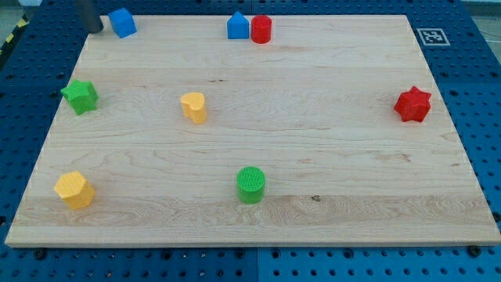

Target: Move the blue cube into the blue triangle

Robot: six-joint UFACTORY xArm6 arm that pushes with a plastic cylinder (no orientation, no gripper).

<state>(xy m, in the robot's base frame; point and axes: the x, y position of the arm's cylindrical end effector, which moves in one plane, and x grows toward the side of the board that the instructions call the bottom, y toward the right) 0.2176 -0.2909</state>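
Note:
The blue cube point(122, 22) sits at the board's top-left corner. My tip point(94, 30) is just to its left, close to it, and I cannot tell whether they touch. The rod rises out of the view's top edge. The blue triangle point(237, 26) stands at the top edge near the middle, well to the right of the cube. A red cylinder point(261, 29) touches the triangle's right side.
A green star point(80, 95) lies at the left edge. A yellow heart-like block point(193, 106) is left of centre. A yellow hexagon-like block point(74, 189) is at the bottom left. A green cylinder point(251, 185) is at the bottom middle. A red star point(412, 104) is at the right. The wooden board point(329, 157) lies on a blue pegboard.

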